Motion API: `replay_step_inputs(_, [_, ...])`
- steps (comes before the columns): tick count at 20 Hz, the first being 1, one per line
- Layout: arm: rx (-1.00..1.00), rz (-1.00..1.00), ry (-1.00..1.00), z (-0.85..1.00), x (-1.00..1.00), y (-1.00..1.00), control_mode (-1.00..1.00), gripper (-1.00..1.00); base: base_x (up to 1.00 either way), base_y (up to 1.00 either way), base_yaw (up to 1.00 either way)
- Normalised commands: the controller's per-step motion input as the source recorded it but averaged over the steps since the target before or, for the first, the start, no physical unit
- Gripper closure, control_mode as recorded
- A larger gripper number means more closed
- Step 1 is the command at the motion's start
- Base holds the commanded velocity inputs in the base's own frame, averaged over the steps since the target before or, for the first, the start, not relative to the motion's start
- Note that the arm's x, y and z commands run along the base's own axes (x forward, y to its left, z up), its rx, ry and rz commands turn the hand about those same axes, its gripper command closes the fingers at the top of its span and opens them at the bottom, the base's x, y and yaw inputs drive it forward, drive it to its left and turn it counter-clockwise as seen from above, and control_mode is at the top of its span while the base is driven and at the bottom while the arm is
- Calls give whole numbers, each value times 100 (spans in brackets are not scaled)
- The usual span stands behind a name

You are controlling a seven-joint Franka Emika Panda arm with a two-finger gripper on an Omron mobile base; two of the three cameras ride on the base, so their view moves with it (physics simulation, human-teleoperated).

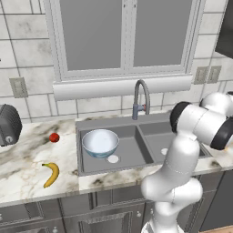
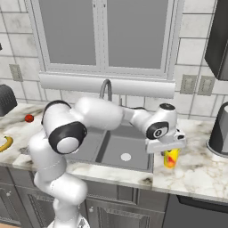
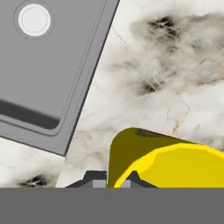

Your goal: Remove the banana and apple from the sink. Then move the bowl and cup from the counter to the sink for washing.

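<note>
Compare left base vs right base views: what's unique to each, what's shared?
Left base: the bowl sitting in the sink's left basin, and the whole banana on the counter.
Right base: the gripper shut on the rim of the yellow cup, on the counter right of the sink; a dark pot-like vessel at the far right.
Both: the apple, faucet, sink, window and the arm.

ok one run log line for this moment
gripper: shut on small yellow cup | white marble counter: cup on it | dark grey sink: holds pale blue bowl
</note>
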Motion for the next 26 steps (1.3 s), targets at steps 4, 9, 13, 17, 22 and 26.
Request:
replay_step_inputs(4, [-3, 9, 0, 18, -11, 18, -100, 100, 0, 0, 0])
replay_step_inputs(9, [-1, 11, 0, 15, -8, 22, -100, 100, 0, 0, 0])
replay_step_inputs(13, [0, 13, 0, 20, -7, 22, -100, 100, 0, 0, 0])
replay_step_inputs(17, [0, 13, 0, 17, -7, 25, -100, 100, 0, 0, 0])
replay_step_inputs(22, [0, 14, 0, 14, -4, 27, -100, 100, 0, 0, 0])
replay_step_inputs(26, [0, 15, 0, 12, -4, 30, -100, 100, 0, 0, 0])
